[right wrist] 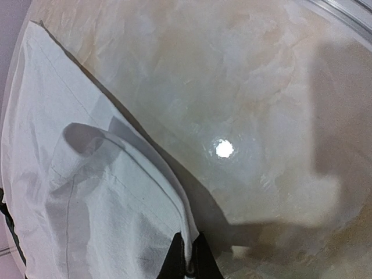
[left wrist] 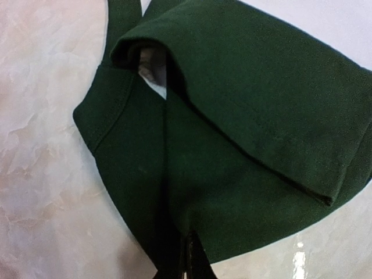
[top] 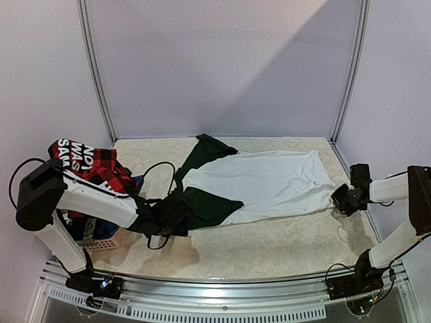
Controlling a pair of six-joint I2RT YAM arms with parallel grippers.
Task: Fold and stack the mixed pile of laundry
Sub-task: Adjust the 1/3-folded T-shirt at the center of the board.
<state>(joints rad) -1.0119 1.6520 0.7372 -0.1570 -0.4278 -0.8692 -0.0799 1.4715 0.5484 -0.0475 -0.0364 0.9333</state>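
Top external view: the white-and-dark-green T-shirt (top: 269, 180) lies spread flat across the middle of the bench (top: 269, 252), with its dark green sleeves toward the left and its hem toward the right. The left claw (top: 176, 215) sits at the near green sleeve (top: 205, 205), and the right claw (top: 338, 199) sits at the hem corner on the right. The rest of the laundry pile (top: 101, 171) is heaped at the left edge over a small woven basket (top: 104, 240), with the red-black plaid shirt (top: 86, 160) with white lettering on top. Left wrist view: the left claw (left wrist: 189, 263) is closed, its jaws pinched together on the edge of the green sleeve (left wrist: 244, 133). The sleeve is folded over on itself, and its cuff opening faces up and to the left. The marbled bench (left wrist: 35, 151) shows at the left. Right wrist view: the right claw (right wrist: 187, 263) is closed, its jaws clamped on the white hem edge of the T-shirt (right wrist: 87, 203). A small roll of fabric stands up near the hem, and the glossy bench (right wrist: 232, 75) fills the upper right.
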